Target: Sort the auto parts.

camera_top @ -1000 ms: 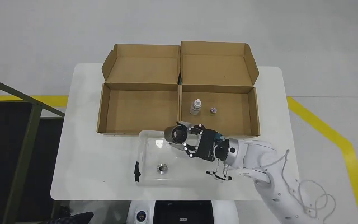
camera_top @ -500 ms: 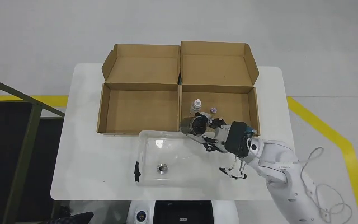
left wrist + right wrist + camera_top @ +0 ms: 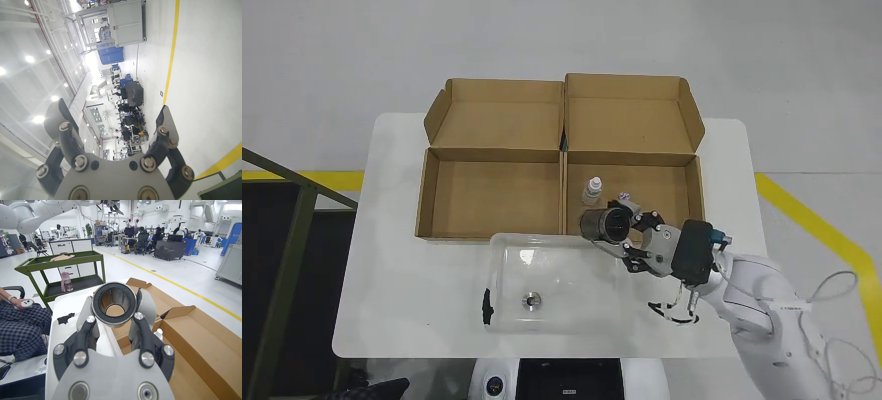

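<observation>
My right gripper (image 3: 115,304) is clamped around a metal bearing sleeve (image 3: 594,222), hanging over the near wall of the right cardboard box (image 3: 697,200). Released here, it could hit that wall or topple the white bottle (image 3: 591,188) just inside.

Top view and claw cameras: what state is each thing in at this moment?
Right claw, shut on the bearing sleeve.
Bearing sleeve, gripped, lying sideways.
Left claw, open, empty.
Left cardboard box, lid open, empty.
Right cardboard box, lid open, white bottle inside.
White bottle, upright.
Clear tray, holds one small metal part.
</observation>
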Tool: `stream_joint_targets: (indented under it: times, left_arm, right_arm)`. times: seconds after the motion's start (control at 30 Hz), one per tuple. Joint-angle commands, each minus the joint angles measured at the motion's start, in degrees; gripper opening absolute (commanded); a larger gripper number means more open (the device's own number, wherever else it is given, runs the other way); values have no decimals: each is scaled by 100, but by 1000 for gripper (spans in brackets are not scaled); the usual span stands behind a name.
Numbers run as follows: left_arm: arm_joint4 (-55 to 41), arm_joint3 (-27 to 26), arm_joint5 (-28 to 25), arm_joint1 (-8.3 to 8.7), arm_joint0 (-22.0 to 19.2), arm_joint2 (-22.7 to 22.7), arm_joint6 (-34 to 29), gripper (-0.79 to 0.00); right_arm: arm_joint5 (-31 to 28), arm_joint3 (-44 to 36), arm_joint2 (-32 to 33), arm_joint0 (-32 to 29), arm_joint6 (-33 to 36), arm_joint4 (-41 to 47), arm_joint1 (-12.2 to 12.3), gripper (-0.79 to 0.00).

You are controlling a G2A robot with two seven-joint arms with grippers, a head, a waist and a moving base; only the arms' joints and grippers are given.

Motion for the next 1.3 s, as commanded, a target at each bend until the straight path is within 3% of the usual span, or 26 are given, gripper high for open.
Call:
stream_joint_targets:
  times: [0.0, 0.7, 1.27]
  left_arm:
    - [0, 0, 0, 0, 0, 0, 0, 0]
    - [0, 0, 0, 0, 0, 0, 0, 0]
    - [0, 0, 0, 0, 0, 0, 0, 0]
  right_arm:
    - [4, -16, -2, -10, -1, -7, 3, -785]
    - [383, 356, -784, 553, 437, -442, -66, -785]
    - [1210, 1146, -1782, 1617, 1037, -779, -291, -785]
